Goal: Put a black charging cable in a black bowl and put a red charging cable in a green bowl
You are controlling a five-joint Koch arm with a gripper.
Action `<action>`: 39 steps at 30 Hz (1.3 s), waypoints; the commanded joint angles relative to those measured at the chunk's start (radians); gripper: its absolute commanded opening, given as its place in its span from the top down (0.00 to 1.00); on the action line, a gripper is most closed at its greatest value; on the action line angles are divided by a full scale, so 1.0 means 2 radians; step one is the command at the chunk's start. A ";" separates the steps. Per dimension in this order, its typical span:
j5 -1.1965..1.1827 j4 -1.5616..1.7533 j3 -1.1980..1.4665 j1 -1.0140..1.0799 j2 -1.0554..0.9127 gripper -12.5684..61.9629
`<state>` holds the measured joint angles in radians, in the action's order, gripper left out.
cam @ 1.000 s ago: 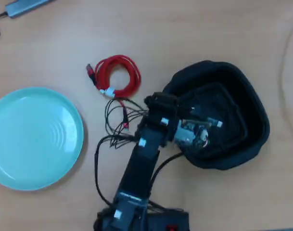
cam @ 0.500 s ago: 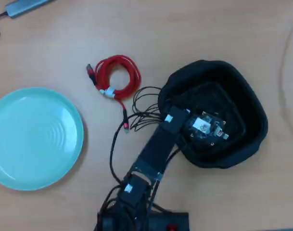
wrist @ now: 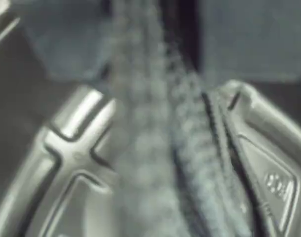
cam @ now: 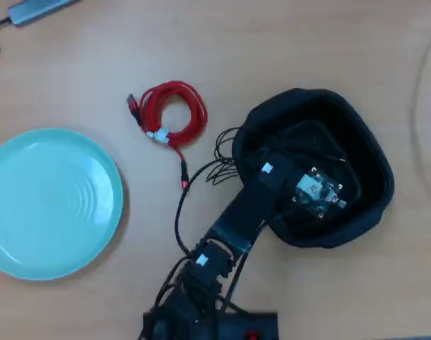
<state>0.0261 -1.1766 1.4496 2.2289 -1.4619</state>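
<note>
A: Overhead view, arm position?
B: The arm reaches from the near edge of the desk (cam: 73,64) into the black bowl (cam: 371,152), which sits toward the right side. The gripper (cam: 327,197) is inside the bowl, over its floor.

A: Jaws?
B: Cannot tell. Overhead, the wrist hardware covers them. The wrist view is blurred: grey moulded ribs of the bowl, with a dark fuzzy strand running down the middle. Apart, together or clamped is not readable.

A: Black charging cable (cam: 321,142)?
B: Thin dark loops lie outside the bowl, at its left rim.

A: Red one?
B: The red charging cable (cam: 174,113) lies coiled on the desk, left of the black bowl, one plug end trailing toward the arm. The green bowl (cam: 49,202) sits at the left edge, well apart from it.
</note>
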 commanded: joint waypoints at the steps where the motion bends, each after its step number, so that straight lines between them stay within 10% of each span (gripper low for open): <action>1: 0.023 0.021 -0.019 0.005 -0.005 0.91; 20: 0.069 0.020 0.003 0.010 -0.012 0.33; 39: 0.067 0.017 0.040 -0.159 -0.280 0.32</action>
<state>0.1427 -1.1766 1.5616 1.9558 -1.9819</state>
